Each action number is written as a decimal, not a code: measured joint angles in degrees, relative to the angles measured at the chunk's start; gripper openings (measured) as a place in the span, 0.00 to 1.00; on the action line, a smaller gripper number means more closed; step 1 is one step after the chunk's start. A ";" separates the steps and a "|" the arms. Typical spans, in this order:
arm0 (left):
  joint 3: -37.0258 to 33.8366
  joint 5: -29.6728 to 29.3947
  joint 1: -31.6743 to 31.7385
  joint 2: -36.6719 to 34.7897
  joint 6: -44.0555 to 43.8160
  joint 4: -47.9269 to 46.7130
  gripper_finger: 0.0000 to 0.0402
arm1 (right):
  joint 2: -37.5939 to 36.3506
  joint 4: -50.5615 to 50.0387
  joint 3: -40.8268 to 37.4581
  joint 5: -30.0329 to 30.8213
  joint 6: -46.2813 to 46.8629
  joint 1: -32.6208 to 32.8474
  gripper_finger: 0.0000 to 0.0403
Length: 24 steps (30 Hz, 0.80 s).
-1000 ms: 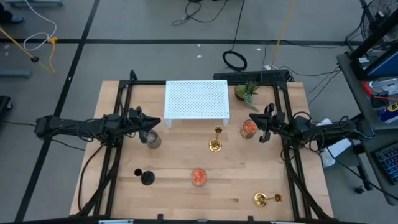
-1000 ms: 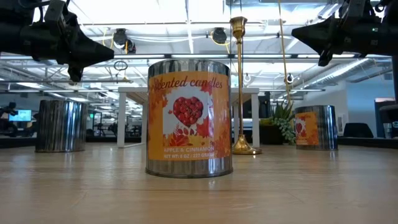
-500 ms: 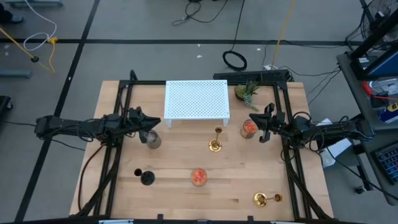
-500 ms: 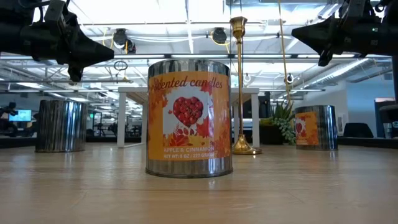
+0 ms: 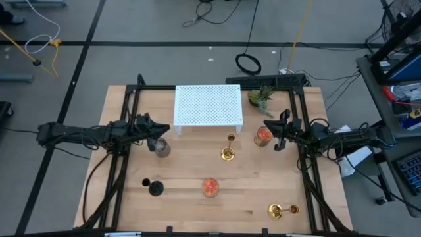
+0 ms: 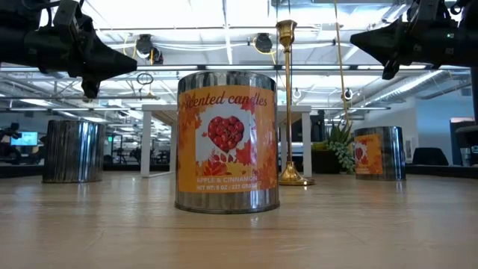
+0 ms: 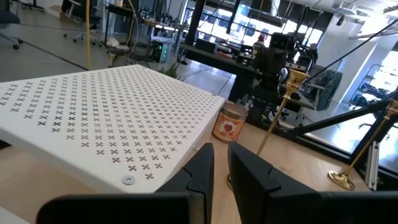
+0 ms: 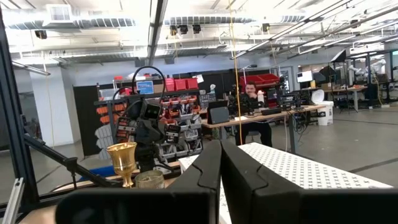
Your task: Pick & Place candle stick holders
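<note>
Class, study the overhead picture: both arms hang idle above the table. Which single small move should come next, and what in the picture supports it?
Probably lower the left gripper toward the middle gold candlestick, opening wider. It hovers beside the grey cup, empty, fingers only slightly apart. The right gripper, shut and empty, waits by the orange cup.

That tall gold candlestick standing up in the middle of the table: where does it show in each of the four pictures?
High view: the upright gold candlestick is at table centre, just in front of the white perforated stand.
Low view: it rises right behind the big orange candle tin.
Left wrist view: it leans across the right side, past the stand.
Right wrist view: only its cup shows, lower left.
Shared landmark: the white stand.
</note>
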 joint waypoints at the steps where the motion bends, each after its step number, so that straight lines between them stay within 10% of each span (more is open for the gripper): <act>1: -0.02 0.00 -0.02 0.02 0.00 -0.02 0.13 | 0.00 0.01 -0.01 0.00 -0.01 0.00 0.02; 24: 0.00 -0.02 -0.02 0.01 5.97 -0.07 0.13 | 0.02 0.45 -0.01 0.00 -0.02 -0.02 0.02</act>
